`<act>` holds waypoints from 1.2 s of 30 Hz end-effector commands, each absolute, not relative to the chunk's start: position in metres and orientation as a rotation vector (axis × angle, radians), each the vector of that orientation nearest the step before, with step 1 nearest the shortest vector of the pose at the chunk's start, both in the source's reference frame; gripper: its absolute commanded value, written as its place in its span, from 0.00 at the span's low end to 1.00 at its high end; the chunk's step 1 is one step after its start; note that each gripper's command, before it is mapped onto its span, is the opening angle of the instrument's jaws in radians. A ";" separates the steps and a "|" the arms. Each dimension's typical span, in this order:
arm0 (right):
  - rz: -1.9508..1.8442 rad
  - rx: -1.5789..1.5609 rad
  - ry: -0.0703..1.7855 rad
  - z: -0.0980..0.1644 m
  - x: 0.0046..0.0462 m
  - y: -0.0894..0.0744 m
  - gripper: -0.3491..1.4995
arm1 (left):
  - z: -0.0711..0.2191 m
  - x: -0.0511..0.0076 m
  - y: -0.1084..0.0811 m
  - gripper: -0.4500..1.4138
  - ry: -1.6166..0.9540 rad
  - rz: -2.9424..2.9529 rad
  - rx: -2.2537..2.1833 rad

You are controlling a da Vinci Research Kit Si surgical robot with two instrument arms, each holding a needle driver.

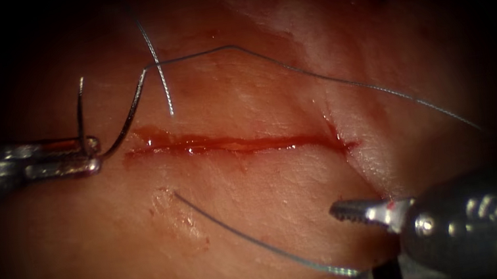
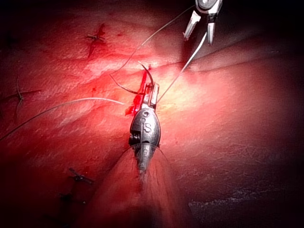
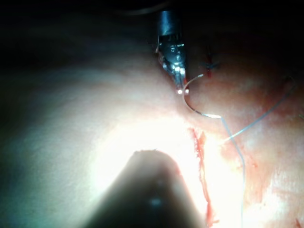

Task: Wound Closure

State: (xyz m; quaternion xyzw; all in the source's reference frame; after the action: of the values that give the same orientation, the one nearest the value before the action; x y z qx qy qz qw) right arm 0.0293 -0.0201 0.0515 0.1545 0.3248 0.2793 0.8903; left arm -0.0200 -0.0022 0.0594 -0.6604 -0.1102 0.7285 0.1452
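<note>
The cut (image 1: 243, 145) runs across the tissue (image 1: 93, 251) with red fluid along it. At its left end my left tool (image 1: 94, 154) is shut on the curved needle (image 1: 126, 124) near mid-curve. Both needle ends rise free of the tissue, the point up at the left. The thread (image 1: 332, 79) leaves the needle's tail and trails off right above the cut. My right tool (image 1: 332, 253) stands open below the cut's right end, holding nothing; a second thread strand (image 1: 244, 237) runs toward its lower jaw. The left wrist view shows the left tool (image 2: 152, 92) holding the needle (image 2: 148, 76).
A short loose thread end (image 1: 159, 73) hangs above the cut's left part. A scuffed patch (image 1: 175, 221) marks the tissue below the cut. Older stitches (image 2: 97, 37) sit on the tissue in the left wrist view. The right wrist view shows the left tool (image 3: 178, 78) with the needle (image 3: 192, 108).
</note>
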 end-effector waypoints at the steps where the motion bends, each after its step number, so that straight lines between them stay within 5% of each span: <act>1: 0.588 0.315 0.675 0.052 0.0310 -0.020 0.89 | 0.060 -0.0204 -0.002 0.00 -0.318 2.097 -1.904; 11: 0.709 0.394 0.516 0.059 0.0405 -0.018 0.80 | 0.060 -0.0202 -0.002 0.00 -0.323 2.103 -1.901; 22: 0.610 0.458 0.410 0.066 0.0412 -0.023 0.76 | 0.060 -0.0202 -0.002 0.00 -0.325 2.106 -1.899; 27: 0.572 0.475 0.346 0.065 0.0403 -0.024 0.42 | 0.060 -0.0202 -0.002 0.00 -0.326 2.106 -1.899; 29: 0.523 0.478 0.320 0.065 0.0395 -0.024 0.00 | 0.060 -0.0202 -0.002 0.00 -0.326 2.106 -1.899; 36: 0.495 0.463 0.347 0.063 0.0375 -0.026 0.00 | 0.060 -0.0202 -0.003 0.00 -0.325 2.107 -1.899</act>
State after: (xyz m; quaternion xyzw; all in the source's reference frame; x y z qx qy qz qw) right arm 0.0369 -0.0255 0.0630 0.2253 0.1697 0.2412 0.9286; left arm -0.0198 -0.0023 0.0593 -0.6579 -0.1125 0.7308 0.1429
